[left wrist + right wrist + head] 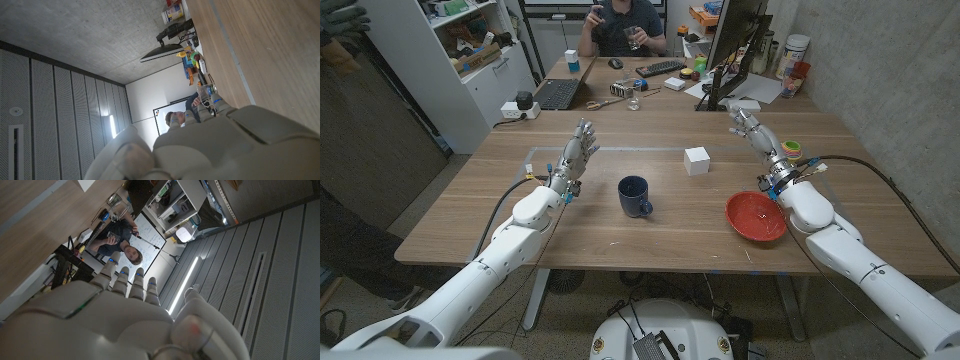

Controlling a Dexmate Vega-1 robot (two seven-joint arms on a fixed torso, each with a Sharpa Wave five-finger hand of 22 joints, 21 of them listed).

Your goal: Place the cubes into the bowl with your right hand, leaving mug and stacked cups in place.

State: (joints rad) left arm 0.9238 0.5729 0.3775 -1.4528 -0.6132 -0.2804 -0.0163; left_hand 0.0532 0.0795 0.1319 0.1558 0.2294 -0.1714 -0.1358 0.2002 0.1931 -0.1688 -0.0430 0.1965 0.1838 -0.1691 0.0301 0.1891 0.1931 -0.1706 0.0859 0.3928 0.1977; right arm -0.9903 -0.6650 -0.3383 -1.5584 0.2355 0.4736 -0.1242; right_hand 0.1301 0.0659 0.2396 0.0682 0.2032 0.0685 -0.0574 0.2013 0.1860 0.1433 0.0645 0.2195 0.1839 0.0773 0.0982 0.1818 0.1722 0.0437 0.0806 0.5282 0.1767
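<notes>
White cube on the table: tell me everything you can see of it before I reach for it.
The white cube is a plain, matte block with clean edges and no visible markings; its material cannot be told. It sits squarely on the wooden table, past the blue mug and the red bowl, roughly between them. Nothing touches it. The right hand is raised to its right, apart from it, holding nothing.

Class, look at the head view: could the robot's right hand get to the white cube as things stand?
Probably yes. The right hand is held open, empty, above the table, and the white cube sits apart from it on bare wood. The mug and red bowl lie off that path.
</notes>
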